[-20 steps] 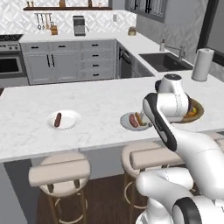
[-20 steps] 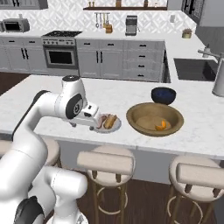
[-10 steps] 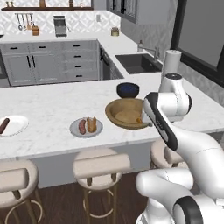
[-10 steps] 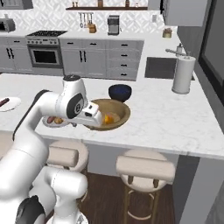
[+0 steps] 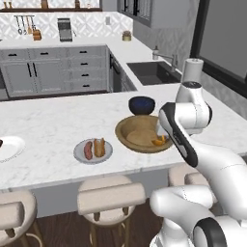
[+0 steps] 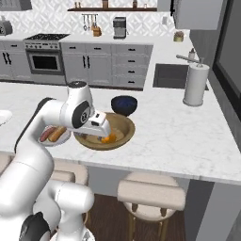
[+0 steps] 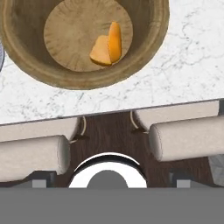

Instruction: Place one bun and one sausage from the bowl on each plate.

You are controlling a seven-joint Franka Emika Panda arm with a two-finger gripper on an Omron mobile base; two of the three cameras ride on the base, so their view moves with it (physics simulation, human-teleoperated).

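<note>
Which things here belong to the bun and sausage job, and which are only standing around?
For the job:
- wooden bowl with an orange bun in it
- grey plate, holding a sausage and a bun
- white plate

Only standing around:
- dark blue bowl
- paper towel roll
- stools
- sink

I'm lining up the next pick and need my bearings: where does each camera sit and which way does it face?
Left base view: behind the arm to its left, looking forward and down over the counter; the white arm rises at lower right beside the wooden bowl.
Right base view: behind to its right; the arm rises at lower left, partly covering the grey plate.
Hand view: on the hand, looking down into the bowl at an orange bun.
Both base views share bowl, grey plate, dark blue bowl.
</note>
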